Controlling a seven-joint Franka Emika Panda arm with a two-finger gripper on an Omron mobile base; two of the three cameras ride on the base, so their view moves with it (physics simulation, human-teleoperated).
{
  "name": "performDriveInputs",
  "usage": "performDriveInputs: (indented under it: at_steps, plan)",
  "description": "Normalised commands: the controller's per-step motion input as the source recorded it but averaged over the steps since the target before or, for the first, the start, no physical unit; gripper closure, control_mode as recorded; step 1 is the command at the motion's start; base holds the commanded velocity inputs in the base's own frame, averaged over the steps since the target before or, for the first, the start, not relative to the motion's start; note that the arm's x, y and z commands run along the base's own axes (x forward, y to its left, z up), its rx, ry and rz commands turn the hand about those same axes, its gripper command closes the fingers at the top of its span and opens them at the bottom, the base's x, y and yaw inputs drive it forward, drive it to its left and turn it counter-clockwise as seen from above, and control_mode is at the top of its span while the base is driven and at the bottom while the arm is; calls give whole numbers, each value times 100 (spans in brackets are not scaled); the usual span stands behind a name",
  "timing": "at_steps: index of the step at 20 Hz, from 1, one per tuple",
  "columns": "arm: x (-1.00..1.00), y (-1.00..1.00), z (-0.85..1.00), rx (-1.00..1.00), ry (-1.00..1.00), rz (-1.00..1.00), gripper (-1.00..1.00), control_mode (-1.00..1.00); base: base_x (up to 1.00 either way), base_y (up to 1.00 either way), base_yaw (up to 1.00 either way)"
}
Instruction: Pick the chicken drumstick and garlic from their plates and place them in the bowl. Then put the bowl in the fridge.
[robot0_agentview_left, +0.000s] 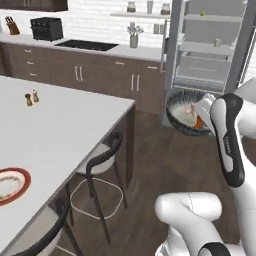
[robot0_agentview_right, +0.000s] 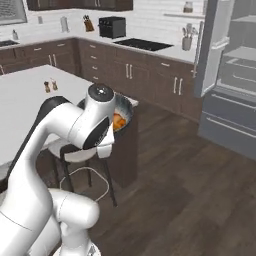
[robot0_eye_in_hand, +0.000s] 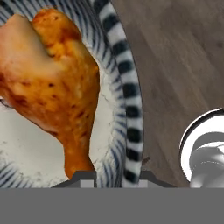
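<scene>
The gripper (robot0_eye_in_hand: 111, 177) sits at the bottom of the hand view with its two dark finger tips pinched tight over the striped rim of the bowl (robot0_eye_in_hand: 131, 100), one tip inside the wall and one outside, so the jaws are nearly closed and gripping the bowl by its edge. The bowl hangs in the air over the wooden floor, clear of the island counter (robot0_agentview_left: 55, 125); in the left base view it shows at right of centre, just below the open fridge (robot0_agentview_left: 210, 45), and in the right base view it peeks out behind the arm's wrist. The chicken drumstick (robot0_eye_in_hand: 52, 83) lies inside it, thick end toward the upper left of the hand view and the bone end pointing down at the fingers; the pale garlic (robot0_agentview_left: 189, 110) also seems to be in there, though it is too small to be sure. One plate (robot0_agentview_left: 10, 184) with a red rim sits at the lower left of the left base view. To my eye the step in hand is carrying the loaded bowl to a fridge shelf. A rim grip leaves the bowl free to tip, so it should go slowly and level, approach a shelf with room above, and set the base down flat before the fingers let go.
</scene>
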Motion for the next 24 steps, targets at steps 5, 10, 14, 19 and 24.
performDriveInputs:
  at_steps: [5, 10, 14, 19, 24]
  plan:
    - [0, 0, 0, 0, 0, 0, 100, 100, 75, 9, -65]
    - [0, 0, 0, 0, 0, 0, 100, 100, 100, 31, -49]
    - [0, 0, 0, 0, 0, 0, 100, 100, 100, 29, -50]
    - [0, 0, 0, 0, 0, 0, 100, 100, 100, 7, -44]
    - [0, 0, 0, 0, 0, 0, 100, 100, 99, 29, -15]
